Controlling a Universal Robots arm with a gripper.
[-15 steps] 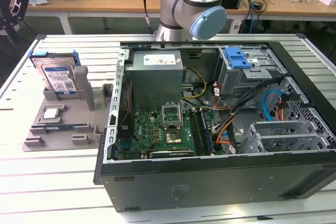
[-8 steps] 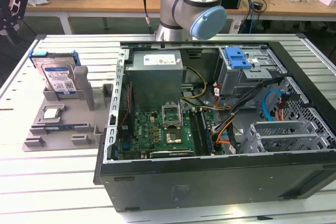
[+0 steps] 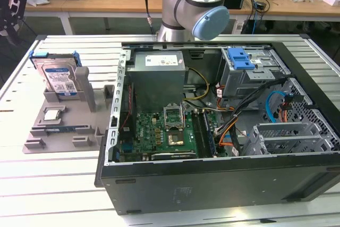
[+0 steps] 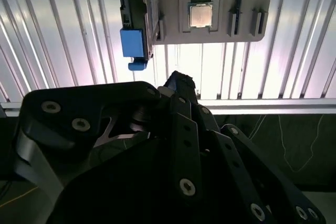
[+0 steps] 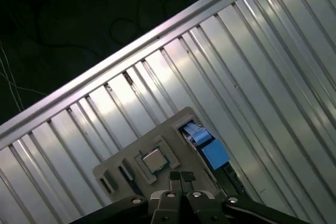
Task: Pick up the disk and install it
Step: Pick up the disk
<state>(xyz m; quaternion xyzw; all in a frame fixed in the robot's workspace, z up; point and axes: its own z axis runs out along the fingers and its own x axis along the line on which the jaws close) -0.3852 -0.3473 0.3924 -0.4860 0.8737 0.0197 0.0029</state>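
Currently one disk (image 3: 59, 77) propped in holder (image 3: 74, 116), one chip (image 3: 53, 114) beside; tool (image 5: 181, 178) closed, empty.

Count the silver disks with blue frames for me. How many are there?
1. The disk stands propped in the grey holder, at the exterior view's left of the open computer case. More may be hidden in the case's drive bays.

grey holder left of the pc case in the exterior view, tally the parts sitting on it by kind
On the grey holder:
disk, propped up at the back: 1
small square silver chip: 1
memory stick, along the front edge: 1
total: 3
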